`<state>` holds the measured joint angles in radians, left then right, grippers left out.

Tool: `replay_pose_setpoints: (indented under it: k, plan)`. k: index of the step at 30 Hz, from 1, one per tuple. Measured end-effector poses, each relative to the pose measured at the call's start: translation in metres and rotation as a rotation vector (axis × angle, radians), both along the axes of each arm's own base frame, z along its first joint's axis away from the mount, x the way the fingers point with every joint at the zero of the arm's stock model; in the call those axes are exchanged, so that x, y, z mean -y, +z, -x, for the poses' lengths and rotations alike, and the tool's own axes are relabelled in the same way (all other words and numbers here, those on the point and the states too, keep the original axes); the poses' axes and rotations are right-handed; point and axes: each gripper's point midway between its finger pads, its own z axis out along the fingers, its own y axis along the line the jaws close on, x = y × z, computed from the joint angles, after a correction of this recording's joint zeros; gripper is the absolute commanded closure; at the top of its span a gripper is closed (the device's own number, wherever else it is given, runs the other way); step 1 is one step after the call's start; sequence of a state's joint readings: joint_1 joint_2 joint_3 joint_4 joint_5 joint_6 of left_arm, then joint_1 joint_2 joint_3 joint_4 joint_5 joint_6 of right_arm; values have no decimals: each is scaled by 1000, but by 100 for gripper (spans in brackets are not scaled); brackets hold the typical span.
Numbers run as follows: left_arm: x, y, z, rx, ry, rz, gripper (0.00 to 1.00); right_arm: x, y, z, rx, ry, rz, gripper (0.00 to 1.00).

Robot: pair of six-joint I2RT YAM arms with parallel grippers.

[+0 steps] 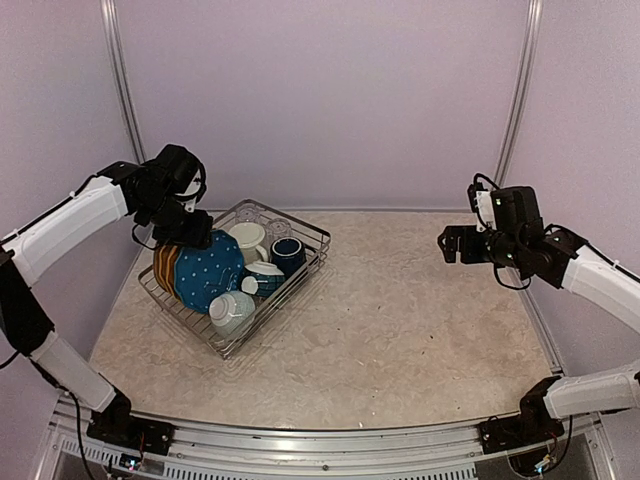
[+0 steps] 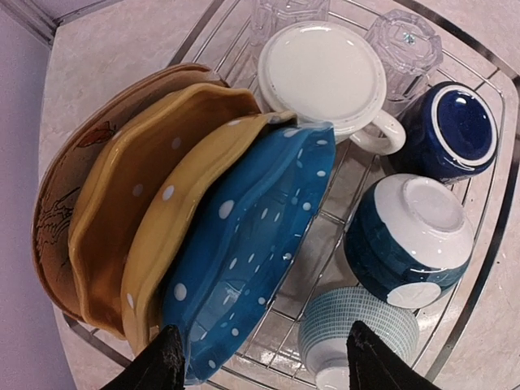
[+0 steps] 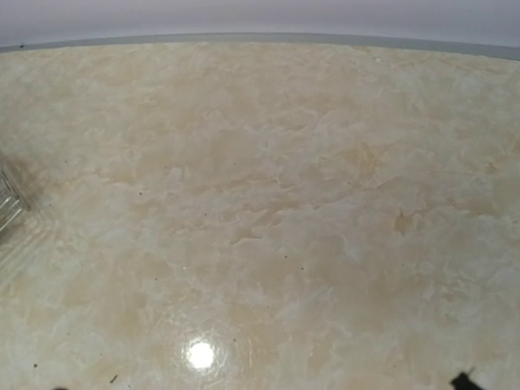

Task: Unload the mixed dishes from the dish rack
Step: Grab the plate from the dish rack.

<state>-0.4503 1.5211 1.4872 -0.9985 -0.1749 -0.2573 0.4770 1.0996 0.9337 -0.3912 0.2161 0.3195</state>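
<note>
Rack point(image 1: 303, 268) on the far left part of the table point(image 1: 420, 330), set at an angle to the table's edges, with the dishes inside it. Four plates stand on edge along its left side, leaning one against the next: outermost a bird plate point(image 2: 57, 203), then two mustard plates point(image 2: 122, 195), then a blue plate point(image 2: 252, 236) facing the rack's middle. To the right of the plates, a cream mug point(image 2: 321, 73) and a navy mug point(image 2: 455, 126) sit base up side by side, the cream mug's handle pointing toward the navy one. Two tumblers point(image 2: 402, 41) stand behind the mugs against the far wall. A teal bowl point(image 2: 410, 240) rests base up just nearer than the navy mug. A smaller hatched bowl point(image 2: 357, 325) lies tilted in the near corner, just beside the teal bowl. The left gripper point(image 2: 264, 341) hangs above the near end of the plate row, jaws apart and holding nothing; in the wrist view the blue plate's lower edge lies between its fingers point(image 2: 166, 361). Whether either finger touches a plate cannot be told. The right gripper point(image 1: 447, 245) hovers over the bare right side of the table, well apart from the rack, jaws apart and holding nothing. Its wrist view shows table surface, with only a sliver of the rack at the left edge.
</note>
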Motion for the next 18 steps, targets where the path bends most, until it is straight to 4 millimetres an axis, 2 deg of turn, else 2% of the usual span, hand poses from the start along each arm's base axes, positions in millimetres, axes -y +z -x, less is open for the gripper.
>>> replay_pose_setpoints:
  k: [9,18]
  plan:
    - [-20,-10,10,-12,43,-93,37,-2,-3,-1,-1,8,-3,0]
    - [-22,-16,8,-19,32,-127,48,-6,-7,-3,-13,19,-6,0]
